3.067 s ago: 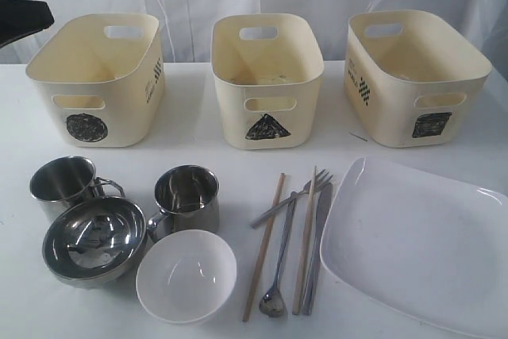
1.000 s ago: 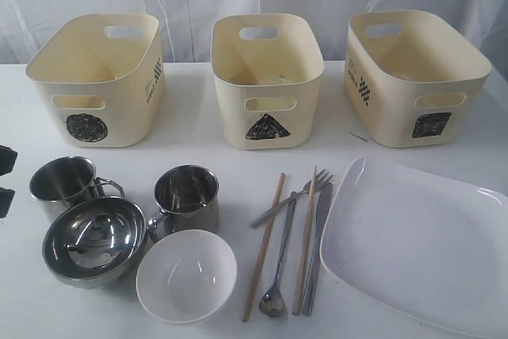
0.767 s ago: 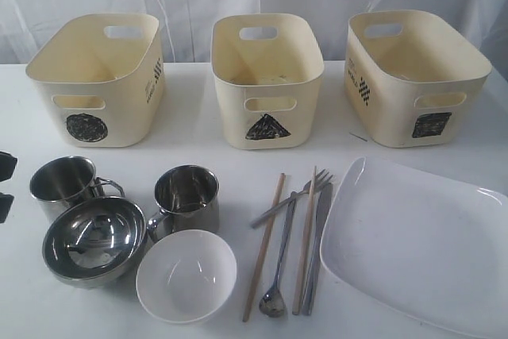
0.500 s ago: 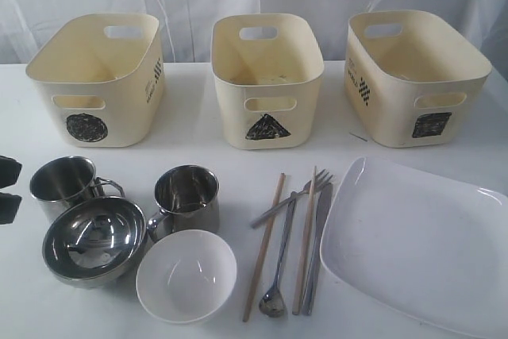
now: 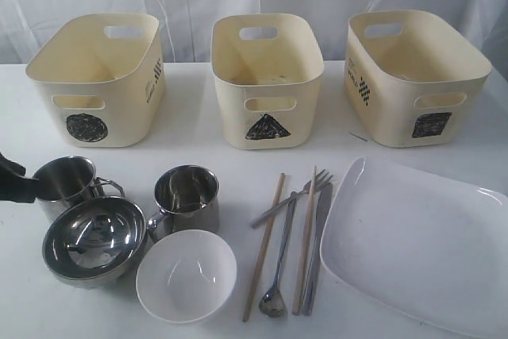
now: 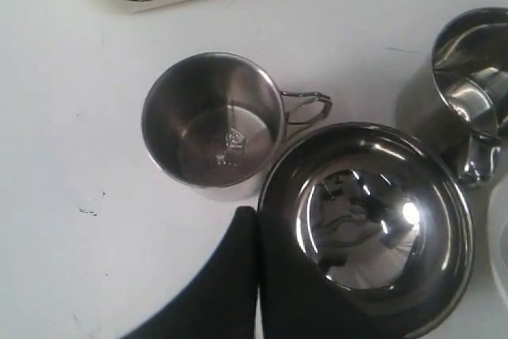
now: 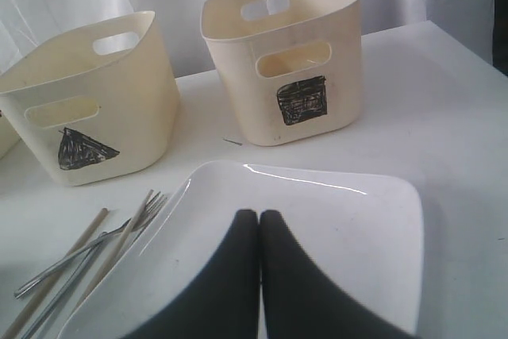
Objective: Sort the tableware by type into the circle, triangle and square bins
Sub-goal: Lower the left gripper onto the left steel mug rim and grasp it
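Observation:
Two steel mugs (image 5: 65,184) (image 5: 187,196), a steel bowl (image 5: 94,240) and a white bowl (image 5: 186,275) stand at the front left. Chopsticks (image 5: 263,244), spoon (image 5: 279,267), fork (image 5: 294,200) and knife (image 5: 316,252) lie in the middle, beside the large white plate (image 5: 421,244). My left gripper (image 5: 16,180) is shut and empty, just left of the left mug (image 6: 213,121), with its tips by the steel bowl's rim (image 6: 274,172). My right gripper (image 7: 259,216) is shut and empty over the plate (image 7: 333,220); the exterior view does not show it.
Three cream bins stand in a row at the back: circle (image 5: 95,77), triangle (image 5: 267,81), square (image 5: 417,77). A white curtain hangs behind them. The plate's right part runs past the frame's edge.
The left gripper came down at the left edge toward the left mug. The tableware has not moved.

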`<state>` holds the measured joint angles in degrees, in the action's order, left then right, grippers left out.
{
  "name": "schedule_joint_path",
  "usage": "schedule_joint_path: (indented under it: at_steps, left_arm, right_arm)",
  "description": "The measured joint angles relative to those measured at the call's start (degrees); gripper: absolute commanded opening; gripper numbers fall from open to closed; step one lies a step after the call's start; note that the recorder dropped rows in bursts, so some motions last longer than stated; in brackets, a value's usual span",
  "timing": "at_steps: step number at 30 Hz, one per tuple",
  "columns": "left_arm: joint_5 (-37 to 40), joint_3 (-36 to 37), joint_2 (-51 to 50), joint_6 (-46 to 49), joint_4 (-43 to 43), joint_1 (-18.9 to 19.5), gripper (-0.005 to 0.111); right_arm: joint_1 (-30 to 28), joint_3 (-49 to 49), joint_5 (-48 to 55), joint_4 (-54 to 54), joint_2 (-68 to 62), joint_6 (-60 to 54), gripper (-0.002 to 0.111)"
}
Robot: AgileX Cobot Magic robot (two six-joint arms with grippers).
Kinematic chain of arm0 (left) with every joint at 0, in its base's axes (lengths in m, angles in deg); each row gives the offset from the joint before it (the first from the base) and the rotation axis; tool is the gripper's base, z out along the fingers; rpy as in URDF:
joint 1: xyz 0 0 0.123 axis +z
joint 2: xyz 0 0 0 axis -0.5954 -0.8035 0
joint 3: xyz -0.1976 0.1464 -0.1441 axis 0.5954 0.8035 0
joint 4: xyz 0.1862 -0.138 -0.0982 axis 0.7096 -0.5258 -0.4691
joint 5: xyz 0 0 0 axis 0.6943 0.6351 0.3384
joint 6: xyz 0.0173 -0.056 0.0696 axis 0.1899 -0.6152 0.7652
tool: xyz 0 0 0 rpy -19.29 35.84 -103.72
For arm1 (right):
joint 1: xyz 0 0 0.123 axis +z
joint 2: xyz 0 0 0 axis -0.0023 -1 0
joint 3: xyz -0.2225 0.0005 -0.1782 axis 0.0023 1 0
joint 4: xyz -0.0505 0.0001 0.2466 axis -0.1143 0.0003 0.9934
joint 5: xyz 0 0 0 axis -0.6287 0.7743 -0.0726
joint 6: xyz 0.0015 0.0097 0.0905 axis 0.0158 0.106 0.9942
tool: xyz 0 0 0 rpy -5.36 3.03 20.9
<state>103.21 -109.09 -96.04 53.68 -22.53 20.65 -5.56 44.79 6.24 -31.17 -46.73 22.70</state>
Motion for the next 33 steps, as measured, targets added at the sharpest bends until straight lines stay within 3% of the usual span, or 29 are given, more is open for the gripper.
schedule_joint_path:
  at_steps: [7,9,29,33]
  left_arm:
    - [-2.9,-1.5,-2.0,-0.1,-2.4,1.8,0.056]
    - [-3.1,-2.4,-3.2,-0.1,-2.6,1.8,0.062]
    - [1.1,-10.3,-17.0,-0.2,-6.2,3.2,0.061]
    - [2.0,-10.5,-17.0,-0.1,-6.2,5.5,0.061]
  right_arm:
    - [0.0,0.0,0.0,0.0,0.0,0.0,0.000]
    - [0.0,0.0,0.0,0.0,0.0,0.0,0.000]
    - [0.0,0.0,0.0,0.0,0.0,0.0,0.000]
    - [0.0,0.0,0.0,0.0,0.0,0.0,0.000]
